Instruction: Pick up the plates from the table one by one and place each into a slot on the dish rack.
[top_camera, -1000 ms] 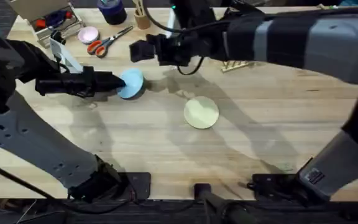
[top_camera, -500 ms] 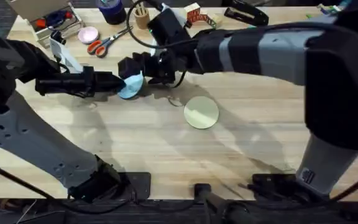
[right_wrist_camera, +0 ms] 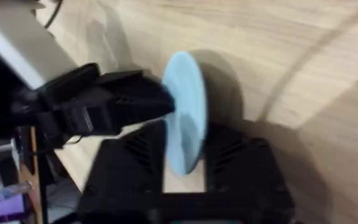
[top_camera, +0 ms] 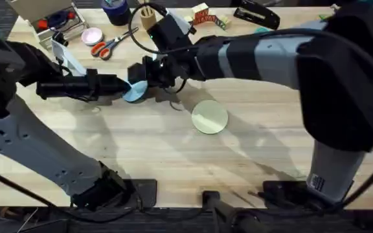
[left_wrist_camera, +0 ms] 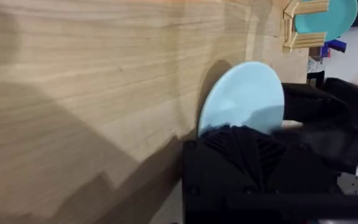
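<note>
The light blue plate (top_camera: 136, 90) is held on edge just above the table (top_camera: 173, 155), left of centre. My left gripper (top_camera: 123, 87) is shut on its left rim. My right gripper (top_camera: 142, 72) reaches across from the right and is closing on the same plate (right_wrist_camera: 185, 118), one finger to each face. The pale cream-yellow plate (top_camera: 210, 117) lies flat on the table at centre, apart from both grippers. In the left wrist view the dish rack (left_wrist_camera: 300, 31) stands beyond the blue plate (left_wrist_camera: 244, 96), with a darker teal plate (left_wrist_camera: 327, 15) in it.
Along the far edge lie orange-handled scissors (top_camera: 112, 42), a small pink dish (top_camera: 92, 35), a clear box of small items (top_camera: 54, 19), a cup of sticks (top_camera: 148, 18) and a black stapler (top_camera: 254, 16). My right arm (top_camera: 271, 55) spans the far half of the table.
The right arm has swung leftward across the table and brought its gripper onto the blue plate. The left gripper and the cream-yellow plate have stayed where they were.
</note>
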Controlling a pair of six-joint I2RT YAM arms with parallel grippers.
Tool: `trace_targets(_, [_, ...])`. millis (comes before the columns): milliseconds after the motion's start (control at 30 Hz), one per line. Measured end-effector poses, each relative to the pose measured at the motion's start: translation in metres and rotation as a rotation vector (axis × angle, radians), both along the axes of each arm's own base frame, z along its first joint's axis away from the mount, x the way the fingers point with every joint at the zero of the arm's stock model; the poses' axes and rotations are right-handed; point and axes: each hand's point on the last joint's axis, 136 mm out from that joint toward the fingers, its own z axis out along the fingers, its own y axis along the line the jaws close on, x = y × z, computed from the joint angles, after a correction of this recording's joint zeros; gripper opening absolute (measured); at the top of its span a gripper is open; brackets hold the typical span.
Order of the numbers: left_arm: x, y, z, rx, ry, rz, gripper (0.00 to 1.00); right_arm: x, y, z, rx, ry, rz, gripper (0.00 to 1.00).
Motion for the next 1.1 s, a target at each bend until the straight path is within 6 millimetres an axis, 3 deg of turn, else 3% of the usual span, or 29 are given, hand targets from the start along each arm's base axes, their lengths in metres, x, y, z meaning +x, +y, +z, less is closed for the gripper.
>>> trace_targets(67, [0.0, 0.001, 0.0, 0.0, -0.002, 0.002, 0.041, 0.004, 0.0, -0.009, -0.003, 0.005, -0.011, 0.249])
trace_targets(133, [0.0, 0.001, 0.0, 0.001, -0.003, 0.002, 0.041, 0.005, -0.001, -0.016, -0.009, 0.014, -0.016, 0.166])
trace_targets(233, [0.001, 0.003, 0.002, -0.005, -0.007, 0.011, 0.04, 0.006, 0.003, -0.009, 0.018, 0.01, -0.012, 0.045])
trace_targets(600, [0.0, 0.003, 0.004, -0.019, 0.0, 0.018, 0.041, 0.008, 0.003, -0.005, 0.019, -0.03, 0.025, 0.029])
trace_targets(767, [-0.001, 0.002, 0.007, 0.017, -0.001, -0.002, 0.041, 0.012, -0.008, 0.002, -0.004, -0.07, 0.058, 0.031])
trace_targets(900, [0.001, 0.003, 0.033, 0.106, -0.07, -0.02, 0.041, 0.023, -0.035, 0.022, -0.048, -0.11, 0.06, 0.031])
trace_targets(933, [0.003, -0.001, 0.064, 0.203, -0.145, -0.038, 0.04, 0.03, -0.062, 0.044, -0.086, -0.146, 0.058, 0.031])
trace_targets(1100, [0.002, -0.031, 0.106, 0.343, -0.241, -0.114, 0.04, 0.037, -0.106, 0.079, -0.142, -0.205, 0.053, 0.031])
